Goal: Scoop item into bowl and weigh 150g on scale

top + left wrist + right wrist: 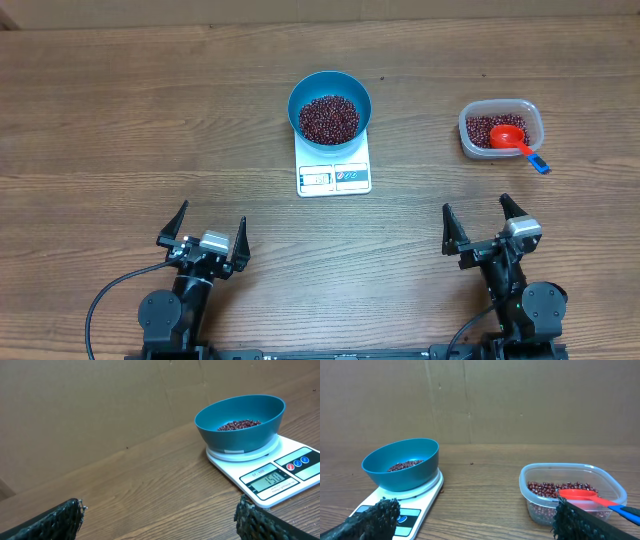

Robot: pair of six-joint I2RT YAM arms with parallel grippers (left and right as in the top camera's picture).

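The blue bowl (330,106) (240,422) (402,463) stands on the white scale (334,172) (272,472) (417,500) and holds a heap of dark red-brown beans (329,119) (239,425) (405,465). The scale's display reads 150 in the left wrist view. Well in front of the scale, my left gripper (207,232) (160,515) stands open over bare wood. My right gripper (482,223) (475,515) is also open with nothing between its fingers, near the front right.
A clear plastic tub (501,128) (572,491) at the right holds more beans and a red scoop (511,138) (577,495) with a blue handle end (539,164). A cardboard wall (480,400) backs the wooden table (150,120).
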